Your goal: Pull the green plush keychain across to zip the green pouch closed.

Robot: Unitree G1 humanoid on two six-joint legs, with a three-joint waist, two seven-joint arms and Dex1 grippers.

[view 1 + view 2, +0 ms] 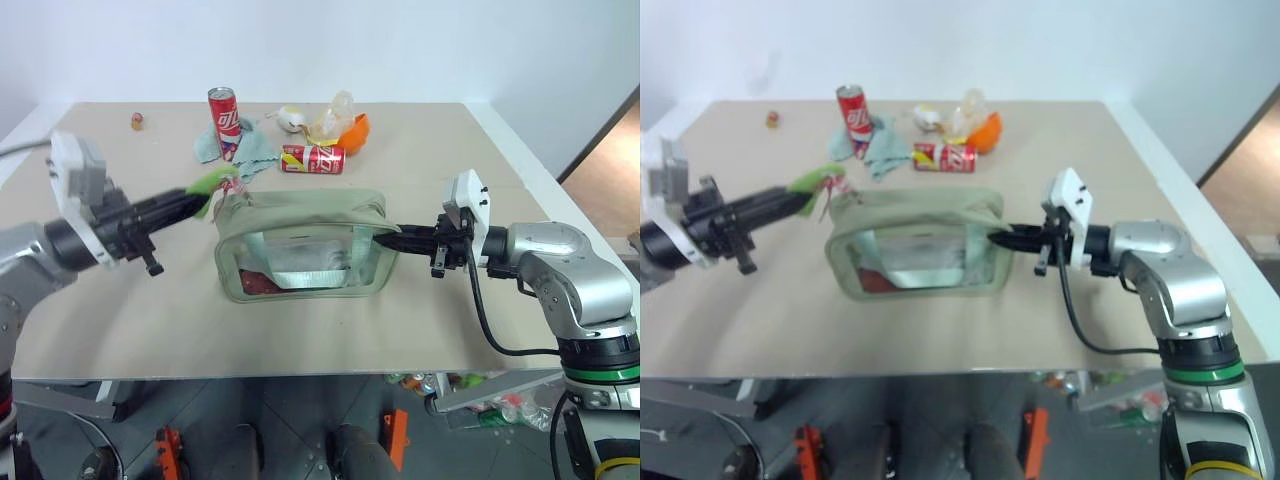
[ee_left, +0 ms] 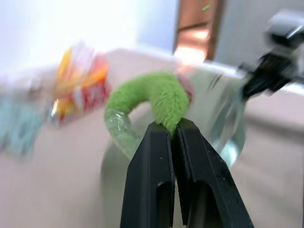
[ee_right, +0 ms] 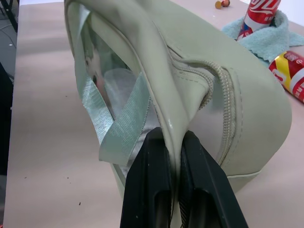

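The pouch (image 1: 300, 245) is stood on the surface (image 1: 140, 320) near the middle, its clear front window turned toward the robot. Through the window a pale green strap and something dark red at the bottom corner on the robot's left are seen; what else is inside cannot be told. The left tool (image 2: 173, 133) is clamped on the keychain (image 1: 208, 183), which is held just above the pouch's top corner on the robot's left, where a bit of pink is seen at the zipper. The right tool (image 3: 176, 142) is clamped on a fold of the pouch's fabric at its opposite end. Behind the pouch, an upright red can (image 1: 224, 112) is set on a teal cloth (image 1: 250, 152), a second can (image 1: 312, 159) is laid on its side, and an orange bowl (image 1: 356, 130) is tilted beside crumpled wrappers.
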